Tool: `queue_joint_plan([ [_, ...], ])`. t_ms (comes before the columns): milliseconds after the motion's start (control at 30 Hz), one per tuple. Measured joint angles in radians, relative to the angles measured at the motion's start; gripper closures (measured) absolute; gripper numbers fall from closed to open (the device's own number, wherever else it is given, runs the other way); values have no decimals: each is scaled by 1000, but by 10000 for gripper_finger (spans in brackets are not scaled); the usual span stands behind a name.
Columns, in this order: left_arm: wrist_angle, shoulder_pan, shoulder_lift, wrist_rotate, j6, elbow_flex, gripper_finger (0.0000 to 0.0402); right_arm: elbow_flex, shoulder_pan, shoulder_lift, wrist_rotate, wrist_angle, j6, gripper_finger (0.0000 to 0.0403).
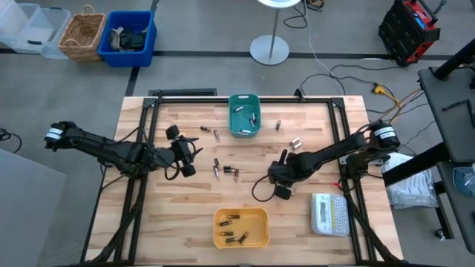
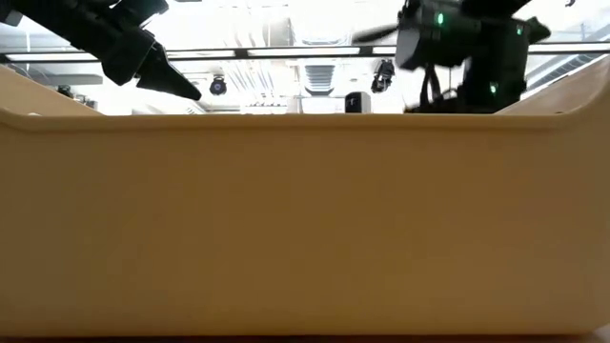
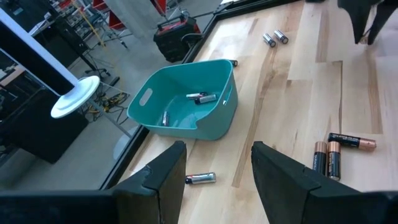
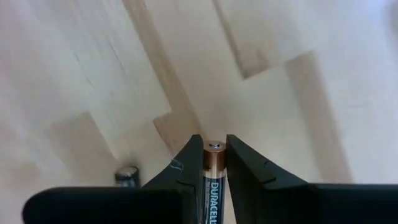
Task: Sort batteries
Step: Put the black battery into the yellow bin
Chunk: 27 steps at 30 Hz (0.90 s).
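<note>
- Copper-topped and black, a Duracell battery [image 4: 213, 180] is clamped between the two dark fingers [image 4: 184, 171] of the right gripper [image 1: 282, 175], its tip pointing up, away from the pale wooden table [image 1: 312, 233].
- A second, silvery cell [image 4: 127, 176] is seen lying on the boards just beside those fingers in the right wrist view.
- The right gripper is held over the table's middle right, between the teal bin [image 1: 243, 114] and the yellow bin [image 1: 241, 227].
- The left gripper [image 1: 185, 157] is positioned over the table left of centre; its fingers [image 3: 163, 177] are spread apart and nothing is held between them.
- A silvery battery [image 3: 200, 178] is seen on the table just beyond the left fingers, and three copper-and-black batteries [image 3: 336, 154] are grouped farther off.
- Several silvery batteries [image 3: 201, 98] are contained in the teal bin, which is set at the far middle of the table.
- Several batteries [image 1: 231, 228] are contained in the yellow bin at the near edge.
- More loose batteries [image 1: 226, 170] are scattered across the table's middle between the two grippers.
- A white keypad device [image 1: 329, 213] is placed at the near right corner.
</note>
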Motion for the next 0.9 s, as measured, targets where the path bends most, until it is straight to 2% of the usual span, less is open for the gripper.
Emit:
queue_joint_plan([
  [133, 0, 0, 0, 0, 0, 0, 240, 2, 2, -61, 63, 15, -1, 358],
  [233, -1, 0, 0, 0, 4, 0, 240, 2, 2, -108, 100, 100, -44, 360],
  [367, 19, 2, 0, 0, 46, 0, 240, -5, 2, -140, 100, 434, -213, 362],
  [433, 31, 2, 0, 0, 50, 0, 240, -18, 2, -141, 31, 656, -329, 363],
  [500, 34, 2, 0, 0, 50, 0, 240, -40, 2, -120, -85, 914, -436, 363],
  [667, 32, 2, 2, 0, 56, 0, 240, -95, 2, 2, -462, 1461, -641, 363],
  [767, 35, 2, 2, 0, 57, 0, 240, -93, 2, 106, -628, 1629, -665, 364],
  [900, 37, 2, 2, 0, 56, 0, 240, -59, -12, 228, -723, 1654, -598, 364],
])
